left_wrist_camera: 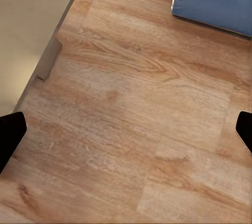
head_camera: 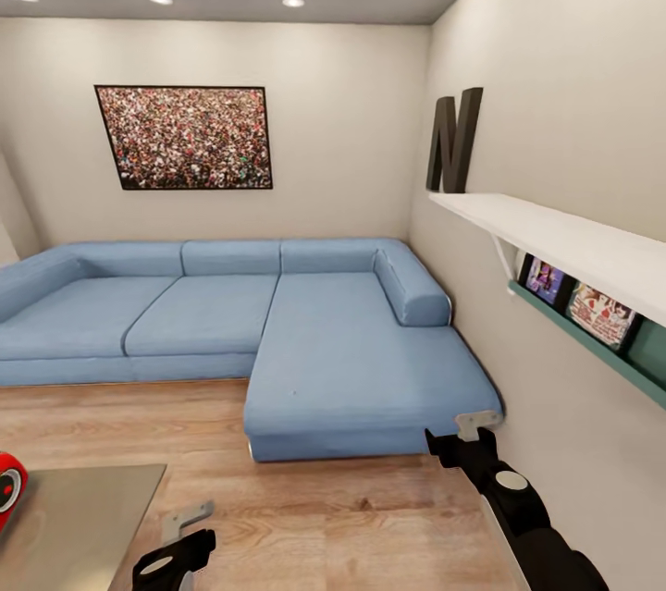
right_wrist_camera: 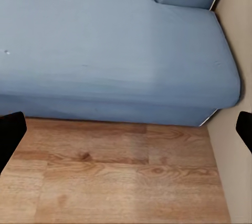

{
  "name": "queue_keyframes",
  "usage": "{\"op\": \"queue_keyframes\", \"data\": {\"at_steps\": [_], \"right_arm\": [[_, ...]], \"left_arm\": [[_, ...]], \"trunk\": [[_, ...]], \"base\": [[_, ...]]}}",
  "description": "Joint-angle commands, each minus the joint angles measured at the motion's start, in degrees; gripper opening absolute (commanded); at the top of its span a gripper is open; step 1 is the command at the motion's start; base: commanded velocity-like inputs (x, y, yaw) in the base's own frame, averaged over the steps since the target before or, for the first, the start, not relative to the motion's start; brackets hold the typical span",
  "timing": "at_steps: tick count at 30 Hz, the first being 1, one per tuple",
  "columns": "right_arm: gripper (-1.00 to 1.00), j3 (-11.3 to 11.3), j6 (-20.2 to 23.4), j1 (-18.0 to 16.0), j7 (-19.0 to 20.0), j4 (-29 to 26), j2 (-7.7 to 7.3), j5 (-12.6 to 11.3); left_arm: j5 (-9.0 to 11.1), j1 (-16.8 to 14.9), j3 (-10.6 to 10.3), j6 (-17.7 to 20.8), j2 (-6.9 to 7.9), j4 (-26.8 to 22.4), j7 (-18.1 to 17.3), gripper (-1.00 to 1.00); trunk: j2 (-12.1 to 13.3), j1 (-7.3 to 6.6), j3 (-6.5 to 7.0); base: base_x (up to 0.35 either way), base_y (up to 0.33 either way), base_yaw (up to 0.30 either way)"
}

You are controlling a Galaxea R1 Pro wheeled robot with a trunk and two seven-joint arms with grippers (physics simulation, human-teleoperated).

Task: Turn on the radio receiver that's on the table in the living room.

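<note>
Facing the blue sectional sofa (head_camera: 324, 332); small red rounded radio receiver (head_camera: 9, 487) at my view's left edge.
It sits on the glossy grey table (head_camera: 74, 517); both grippers, left (left_wrist_camera: 126, 129) and right (right_wrist_camera: 126, 129), spread open over bare wood-plank floor (head_camera: 342, 517).

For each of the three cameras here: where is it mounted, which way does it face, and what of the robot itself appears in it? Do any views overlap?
Head view: from the robot's head, facing the blue sofa; table and radio receiver at lower left; left gripper and right gripper show.
Left wrist view: looks down at wood floor; the table's corner and dark fingertips show.
Right wrist view: faces the sofa's front edge; dark fingertips show.
Shared: all three show sofa and floor.
</note>
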Motion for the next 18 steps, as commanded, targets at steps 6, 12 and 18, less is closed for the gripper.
{"op": "queue_keyframes", "data": {"at_steps": [6, 12, 18], "right_arm": [[1.0, 0.0, 0.0, 0.0, 0.0, 0.0, -0.01, -0.1], [1.0, 0.0, 0.0, 0.0, 0.0, 0.0, -0.01, -0.1], [1.0, 0.1, 0.0, 0.0, 0.0, 0.0, 0.0, -0.1]], "left_arm": [[0.0, 0.0, 0.1, 0.0, 0.01, 0.0, 0.0, 1.0], [0.0, 0.0, 0.1, 0.0, 0.01, 0.0, 0.0, 1.0], [0.0, 0.0, 0.1, 0.0, 0.01, 0.8, 0.0, 1.0]], "trunk": [[0.0, 0.0, 0.0], [0.0, 0.0, 0.0], [0.0, 0.0, 0.0]], "base": [[0.324, 0.125, 0.0], [0.319, 0.157, 0.0], [0.322, 0.053, 0.0]]}}
